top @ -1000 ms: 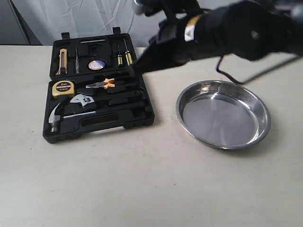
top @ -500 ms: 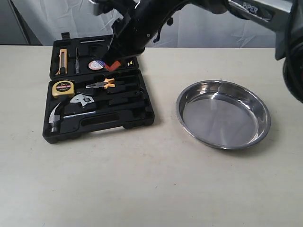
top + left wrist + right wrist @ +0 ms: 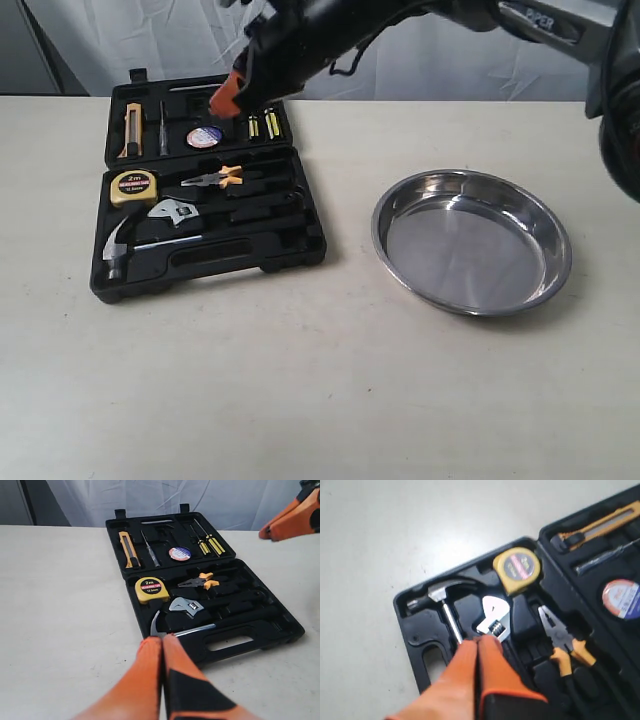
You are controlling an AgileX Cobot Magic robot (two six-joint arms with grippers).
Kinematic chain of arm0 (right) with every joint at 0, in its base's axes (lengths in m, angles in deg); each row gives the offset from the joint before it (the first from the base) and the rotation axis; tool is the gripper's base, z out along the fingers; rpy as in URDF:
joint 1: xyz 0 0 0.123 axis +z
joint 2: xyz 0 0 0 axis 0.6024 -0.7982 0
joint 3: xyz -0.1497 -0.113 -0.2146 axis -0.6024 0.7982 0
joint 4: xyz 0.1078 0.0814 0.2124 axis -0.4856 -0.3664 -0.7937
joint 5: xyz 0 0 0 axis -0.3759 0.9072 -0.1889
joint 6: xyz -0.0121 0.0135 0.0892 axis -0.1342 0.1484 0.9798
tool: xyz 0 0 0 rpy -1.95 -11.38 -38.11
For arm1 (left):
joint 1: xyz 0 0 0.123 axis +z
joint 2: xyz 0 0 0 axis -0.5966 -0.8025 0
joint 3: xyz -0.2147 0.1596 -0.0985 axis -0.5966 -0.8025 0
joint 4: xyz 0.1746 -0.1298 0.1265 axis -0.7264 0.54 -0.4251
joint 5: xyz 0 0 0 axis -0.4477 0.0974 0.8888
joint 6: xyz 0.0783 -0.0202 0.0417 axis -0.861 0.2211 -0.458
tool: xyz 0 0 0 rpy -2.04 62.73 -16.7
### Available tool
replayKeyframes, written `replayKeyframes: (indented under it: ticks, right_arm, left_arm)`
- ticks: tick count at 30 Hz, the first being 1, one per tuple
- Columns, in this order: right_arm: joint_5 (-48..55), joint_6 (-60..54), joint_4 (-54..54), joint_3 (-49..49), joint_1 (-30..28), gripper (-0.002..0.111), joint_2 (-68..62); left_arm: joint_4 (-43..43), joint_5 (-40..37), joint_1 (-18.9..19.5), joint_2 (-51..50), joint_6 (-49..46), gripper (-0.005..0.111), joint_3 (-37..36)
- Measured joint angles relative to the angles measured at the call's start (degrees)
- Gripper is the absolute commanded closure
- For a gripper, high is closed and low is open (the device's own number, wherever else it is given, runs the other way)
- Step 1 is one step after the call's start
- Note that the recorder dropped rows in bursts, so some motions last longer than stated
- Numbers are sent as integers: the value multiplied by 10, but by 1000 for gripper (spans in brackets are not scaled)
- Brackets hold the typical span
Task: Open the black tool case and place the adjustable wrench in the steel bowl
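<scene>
The black tool case [image 3: 215, 262] lies open at the left of the table, its lid flat behind it. The adjustable wrench [image 3: 176, 212] rests in its slot between the tape measure and the hammer, silver head to the left. My right gripper [image 3: 226, 102] hovers shut and empty above the lid half; in its wrist view its tips [image 3: 477, 642] line up with the wrench head [image 3: 492, 617]. My left gripper [image 3: 162, 639] is shut and empty, high by the case's front corner near the hammer. The steel bowl [image 3: 470, 250] stands empty to the right.
The case also holds a yellow tape measure [image 3: 133, 186], orange-handled pliers [image 3: 215, 178], a claw hammer [image 3: 125, 247], a utility knife [image 3: 131, 130], screwdrivers [image 3: 262, 124] and a tape roll [image 3: 204, 136]. A white cloth backdrop hangs behind the table.
My right arm has swung left, from the case's right side to above the lid. Its gripper has stayed shut. Case, tools and bowl have not moved.
</scene>
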Motion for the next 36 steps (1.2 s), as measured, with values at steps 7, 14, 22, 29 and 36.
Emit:
replayKeyframes:
  ticks: [7,14,22,29,36]
  right_arm:
    - [25,-57,-87,-4,-50,109,16]
    - [26,-62,10,-4,24,109,-15]
    - [-40,-58,77,-4,99,109,-42]
    - [-131,9,143,-4,130,109,-63]
    - [-276,104,157,-4,132,109,-64]
  left_arm:
    - [-8,6,0,0,0,107,0]
    - [-10,10,0,0,0,107,0]
    - [-10,12,0,0,0,107,0]
    - [-10,12,-2,0,0,107,0]
    - [-10,12,-3,0,0,107,0]
